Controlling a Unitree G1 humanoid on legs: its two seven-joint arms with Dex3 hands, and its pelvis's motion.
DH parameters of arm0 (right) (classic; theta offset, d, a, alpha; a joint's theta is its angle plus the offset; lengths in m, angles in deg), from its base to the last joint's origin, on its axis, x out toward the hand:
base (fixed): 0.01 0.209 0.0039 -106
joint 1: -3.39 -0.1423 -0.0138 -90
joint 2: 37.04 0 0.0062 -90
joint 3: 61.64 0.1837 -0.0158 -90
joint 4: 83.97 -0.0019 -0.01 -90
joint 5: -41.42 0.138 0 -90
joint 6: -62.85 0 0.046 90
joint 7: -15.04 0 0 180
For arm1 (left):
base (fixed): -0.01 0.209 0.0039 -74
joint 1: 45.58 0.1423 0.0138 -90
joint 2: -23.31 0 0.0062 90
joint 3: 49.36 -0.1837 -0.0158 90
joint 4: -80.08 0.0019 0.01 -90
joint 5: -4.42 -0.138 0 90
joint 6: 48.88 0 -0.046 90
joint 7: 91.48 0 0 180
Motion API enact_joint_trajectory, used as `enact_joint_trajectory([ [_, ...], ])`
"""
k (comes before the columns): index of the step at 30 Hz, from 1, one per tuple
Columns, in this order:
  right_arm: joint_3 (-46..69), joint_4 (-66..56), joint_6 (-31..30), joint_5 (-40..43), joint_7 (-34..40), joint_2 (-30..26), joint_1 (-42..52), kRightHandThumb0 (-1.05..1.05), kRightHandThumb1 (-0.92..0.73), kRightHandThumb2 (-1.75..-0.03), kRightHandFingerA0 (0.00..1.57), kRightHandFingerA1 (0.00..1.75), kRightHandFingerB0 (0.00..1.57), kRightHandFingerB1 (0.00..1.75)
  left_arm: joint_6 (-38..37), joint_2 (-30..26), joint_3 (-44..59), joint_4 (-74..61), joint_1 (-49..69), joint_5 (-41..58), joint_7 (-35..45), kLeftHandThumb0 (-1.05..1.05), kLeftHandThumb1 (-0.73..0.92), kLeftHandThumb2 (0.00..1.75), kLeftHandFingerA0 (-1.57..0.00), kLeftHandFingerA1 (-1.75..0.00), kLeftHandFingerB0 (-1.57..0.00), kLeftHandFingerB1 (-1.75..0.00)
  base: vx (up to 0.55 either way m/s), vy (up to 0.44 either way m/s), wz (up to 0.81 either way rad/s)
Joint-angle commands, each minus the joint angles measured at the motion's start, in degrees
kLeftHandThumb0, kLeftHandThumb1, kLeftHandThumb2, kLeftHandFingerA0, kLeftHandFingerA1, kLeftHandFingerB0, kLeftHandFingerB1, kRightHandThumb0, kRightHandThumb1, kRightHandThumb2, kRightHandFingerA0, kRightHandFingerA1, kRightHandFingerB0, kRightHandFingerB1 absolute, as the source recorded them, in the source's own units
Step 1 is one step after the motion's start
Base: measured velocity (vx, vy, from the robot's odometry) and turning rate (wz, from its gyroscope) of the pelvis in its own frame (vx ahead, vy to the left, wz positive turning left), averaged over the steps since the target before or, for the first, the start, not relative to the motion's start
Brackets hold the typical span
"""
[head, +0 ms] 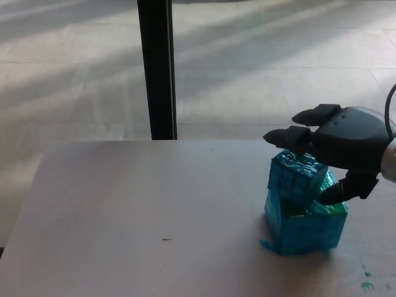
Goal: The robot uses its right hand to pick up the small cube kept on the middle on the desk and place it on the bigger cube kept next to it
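Note:
A small blue-green cube [296, 178] rests tilted on top of the bigger blue-green cube [306, 228] at the right of the desk. My right hand [337, 148] comes in from the right edge and wraps the small cube: two fingers [291, 137] over its top, the thumb [337, 192] against its right side. The hand's fingers are closed on the small cube. My left hand does not show.
The pale desk [142, 210] stretches to the left of the cubes. A black vertical post [157, 68] stands behind the desk's far edge. Small green marks [366, 278] lie near the front right corner. Tiled floor lies beyond.

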Motion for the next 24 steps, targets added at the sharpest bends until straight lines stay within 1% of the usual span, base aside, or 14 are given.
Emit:
enact_joint_trajectory([
  [1, -1.2, -5.1, -7.8, -1.7, -17.4, -3.8, -1.0, -0.79, -0.51, -0.87, 0.00, 0.07, 0.00, 0.02, 1.5, -1.2, 0.9, -0.3, 0.2, 1.0, 0.8, -0.67, 0.61, 0.59, -0.60, -0.77, -0.72, -0.71, 0.00, 0.000, 0.00],
  [3, -1.2, -5.9, -8.4, -1.8, -18.8, -3.9, -1.3, -0.77, -0.50, -0.85, 0.00, 0.08, 0.00, 0.03, 0.4, -1.5, -0.3, -0.8, 0.7, -0.2, 1.0, -0.69, 0.66, 0.60, -0.42, -0.68, -0.61, -0.62, 0.00, 0.000, 0.00],
  [7, -1.3, -6.2, -8.9, -1.5, -21.3, -3.9, -2.0, -0.75, -0.48, -0.84, 0.00, 0.09, 0.00, 0.04, -0.6, -1.1, -0.9, -0.8, 1.0, -0.9, -0.2, -0.69, 0.66, 0.60, -0.46, -0.67, -0.60, -0.61, 0.00, 0.000, 0.00],
  [8, -0.9, -6.7, -9.5, -1.2, -22.4, -4.2, -2.3, -0.77, -0.49, -0.84, 0.00, 0.07, 0.00, 0.03, 0.5, -1.2, -0.4, -0.2, 0.6, -0.2, 1.0, -0.68, 0.66, 0.60, -0.44, -0.60, -0.57, -0.52, 0.00, 0.000, 0.00],
  [9, -0.4, -7.0, -9.8, -0.8, -22.7, -4.4, -2.4, -0.78, -0.50, -0.82, 0.00, 0.07, 0.00, 0.00, 0.4, -1.1, -0.3, -0.2, 0.6, -0.2, 0.7, -0.70, 0.64, 0.59, -0.50, -0.68, -0.62, -0.61, 0.00, 0.000, 0.00],
  [11, -0.1, -6.9, -9.8, -0.6, -23.0, -4.5, -2.9, -0.77, -0.49, -0.82, 0.00, 0.07, 0.00, 0.00, -0.5, -1.1, -0.9, -0.2, 0.9, -0.9, 0.4, -0.71, 0.65, 0.59, -0.46, -0.66, -0.60, -0.60, 0.00, 0.000, 0.00],
  [12, 0.3, -6.8, -9.7, -0.1, -23.0, -4.8, -3.1, -0.78, -0.50, -0.84, 0.00, 0.06, 0.00, 0.00, -0.3, -0.9, -0.4, 0.1, 0.8, -0.4, -0.1, -0.70, 0.63, 0.59, -0.63, -0.87, -0.68, -0.71, 0.00, 0.000, 0.00],
  [15, 2.6, -6.9, -10.0, 2.6, -23.6, -5.7, -4.3, -0.80, -0.51, -0.87, 0.00, 0.04, 0.00, 0.00, 0.4, -0.7, -0.1, 0.1, 0.7, 0.0, 0.0, -0.67, 0.65, 0.60, -0.51, -0.68, -0.62, -0.55, 0.00, 0.000, 0.00],
  [16, 3.5, -6.9, -10.0, 3.7, -24.0, -6.1, -4.7, -0.82, -0.52, -0.88, 0.00, 0.05, 0.00, 0.00, 0.1, -0.8, -0.8, -0.1, 0.8, -0.7, -0.3, -0.67, 0.54, 0.99, -0.47, -0.68, -0.56, -0.63, 0.00, 0.000, 0.00],
  [17, 4.4, -7.4, -10.8, 4.2, -24.8, -6.7, -5.5, -0.84, -0.53, -0.86, 0.00, 0.04, 0.00, 0.00, 0.4, -0.6, -0.2, 0.1, 1.0, 0.0, 0.0, -0.68, 0.64, 0.60, -0.48, -0.66, -0.60, -0.55, 0.00, 0.000, 0.00],
  [19, 6.6, -7.4, -11.6, 7.0, -26.2, -7.2, -6.3, -0.83, -0.50, -0.86, 0.00, 0.05, 0.00, 0.00, -0.1, -0.5, -0.7, -0.3, 1.5, -0.6, -0.6, -0.69, 0.65, 0.60, -0.45, -0.62, -0.56, -0.50, 0.00, 0.000, 0.00],
  [22, 9.6, -7.7, -12.9, 10.2, -27.2, -7.9, -6.1, -0.81, -0.49, -0.86, 0.00, 0.04, 0.00, 0.03, -1.8, -0.7, -2.1, -0.5, 2.2, -2.0, -1.1, -0.69, 0.68, 0.61, -0.48, -0.63, -0.58, -0.53, 0.00, 0.000, 0.00],
  [23, 10.6, -7.8, -13.6, 11.0, -27.9, -8.2, -6.0, -0.82, -0.46, -0.56, 0.00, 0.00, 0.00, 0.15, -0.6, -0.5, -1.2, -0.4, 2.1, -0.9, -1.2, -0.72, 0.47, 0.86, -0.74, -0.96, -0.70, -0.77, 0.00, 0.000, 0.00],
  [24, 12.9, -8.0, -15.0, 13.3, -29.4, -9.4, -6.2, -0.82, -0.36, -0.75, 0.00, 0.00, 0.00, 0.09, -0.8, -0.4, -0.6, -0.6, 2.4, -0.1, -0.4, -0.71, 0.64, 0.61, -0.70, -0.87, -0.77, -0.77, 0.00, 0.000, 0.00],
])
